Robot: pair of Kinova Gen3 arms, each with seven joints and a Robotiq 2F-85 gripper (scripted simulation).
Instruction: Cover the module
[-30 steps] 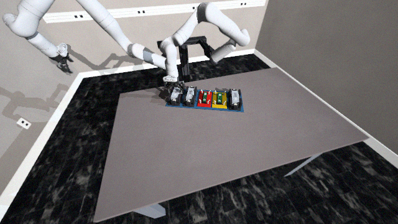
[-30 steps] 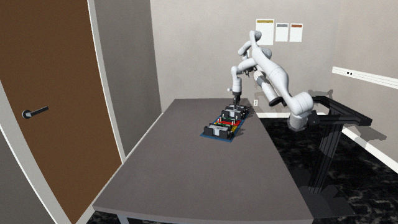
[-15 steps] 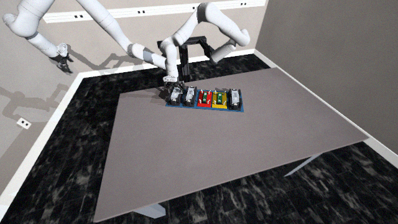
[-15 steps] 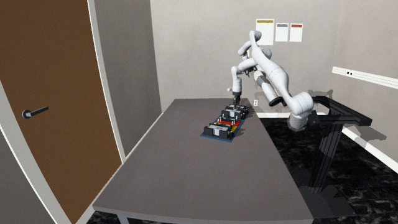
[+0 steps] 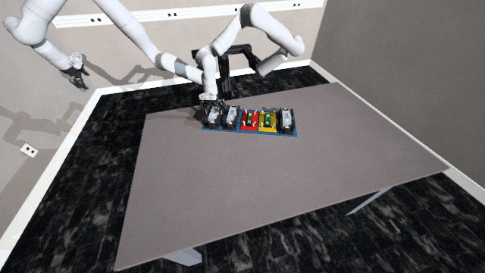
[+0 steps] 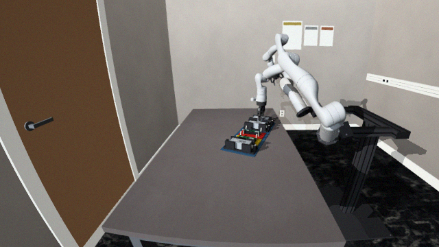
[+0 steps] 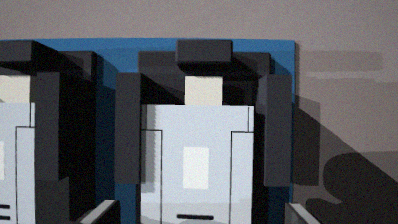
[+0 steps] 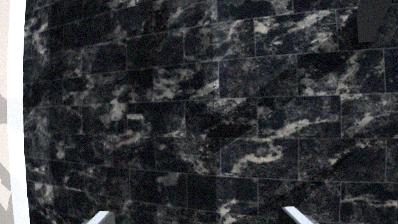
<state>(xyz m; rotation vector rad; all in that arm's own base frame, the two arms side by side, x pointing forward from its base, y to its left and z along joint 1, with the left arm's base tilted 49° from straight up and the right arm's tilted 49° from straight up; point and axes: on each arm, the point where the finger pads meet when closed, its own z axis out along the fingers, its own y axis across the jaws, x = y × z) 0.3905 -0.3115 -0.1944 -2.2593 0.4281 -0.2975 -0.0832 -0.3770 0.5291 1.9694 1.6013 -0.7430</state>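
Observation:
A pale cover sits in the dark end holder, on the left in the top view. A second cover sits in the holder beside it. The third cover sits in the holder at the other end. The yellow base plate carries a green module and white posts. My left gripper is open, pointing down just above the end cover, its fingertips on either side of it in the wrist view. My right gripper is open and empty, off the table.
A red plate with another green module lies between the second holder and the yellow plate. All stand on a blue board near the table's edge on the robot's side. Holder walls rise close around each cover.

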